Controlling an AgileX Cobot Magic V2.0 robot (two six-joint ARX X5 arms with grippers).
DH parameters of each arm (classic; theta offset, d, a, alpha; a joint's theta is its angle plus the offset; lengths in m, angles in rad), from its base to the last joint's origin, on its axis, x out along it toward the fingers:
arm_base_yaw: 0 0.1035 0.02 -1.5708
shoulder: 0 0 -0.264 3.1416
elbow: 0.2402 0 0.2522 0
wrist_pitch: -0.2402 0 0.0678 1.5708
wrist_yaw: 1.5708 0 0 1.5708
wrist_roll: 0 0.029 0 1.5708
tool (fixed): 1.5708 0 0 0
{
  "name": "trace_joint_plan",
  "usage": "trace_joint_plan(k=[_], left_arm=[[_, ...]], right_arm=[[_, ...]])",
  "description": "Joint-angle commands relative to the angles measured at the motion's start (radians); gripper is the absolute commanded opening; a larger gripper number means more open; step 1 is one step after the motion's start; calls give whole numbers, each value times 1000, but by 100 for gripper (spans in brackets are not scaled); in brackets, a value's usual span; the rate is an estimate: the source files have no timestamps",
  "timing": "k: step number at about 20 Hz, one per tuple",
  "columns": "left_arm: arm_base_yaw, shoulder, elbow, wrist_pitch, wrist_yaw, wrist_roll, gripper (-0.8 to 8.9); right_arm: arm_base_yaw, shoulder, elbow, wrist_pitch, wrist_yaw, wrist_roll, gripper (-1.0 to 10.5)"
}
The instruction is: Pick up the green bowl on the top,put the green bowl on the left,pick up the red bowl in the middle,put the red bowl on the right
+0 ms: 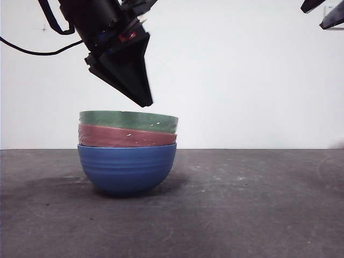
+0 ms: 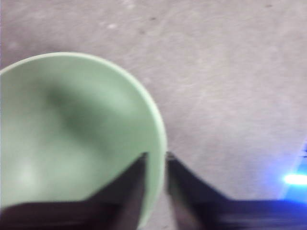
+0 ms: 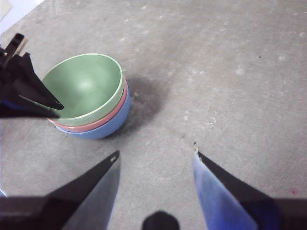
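1. My left gripper point(image 1: 144, 100) hovers just above the green bowl point(image 1: 128, 121), jaws slightly parted astride its rim.
2. The green bowl tops the stack (red bowl point(image 1: 126, 137), then blue bowl point(image 1: 127, 169)).
3. My right gripper point(image 3: 156, 158) waits well apart, jaws spread.

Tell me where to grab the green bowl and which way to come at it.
Grip the green bowl by its thin rim, coming from above with one jaw inside and one outside. It sits nested in the red bowl, so only the rim band is free. The left gripper already hovers over the rim with its jaws a narrow gap apart, lined up to straddle it.
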Motion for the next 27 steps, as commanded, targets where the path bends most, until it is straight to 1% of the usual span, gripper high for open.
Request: trace_joint_plan(k=[1,8,10,12,14,17,19,20,23,27], left_arm=[[-3,3,-3,0,11,11,274],[-3,37,-4,-18,10,12,272],[-3,38,-4,-19,10,12,206],[-3,45,-4,-24,10,15,198],[-1,63,-4,-36,10,37,115],[-1,86,-5,-47,10,38,111],[-3,85,-4,-40,10,39,14],[-3,85,-3,-40,10,39,-8],[-2,85,12,-51,10,39,-7],[-12,85,81,-110,11,38,-7]], right_arm=[[2,2,5,-2,0,3,249],[3,2,5,-3,0,6,248],[3,2,5,-5,0,6,248],[3,2,5,-6,0,6,248],[3,2,5,-8,0,6,248],[3,2,5,-18,0,6,248],[2,2,5,-21,0,6,248],[2,2,5,-21,1,6,248],[2,2,5,-21,1,6,248],[2,2,5,-21,1,6,248]])
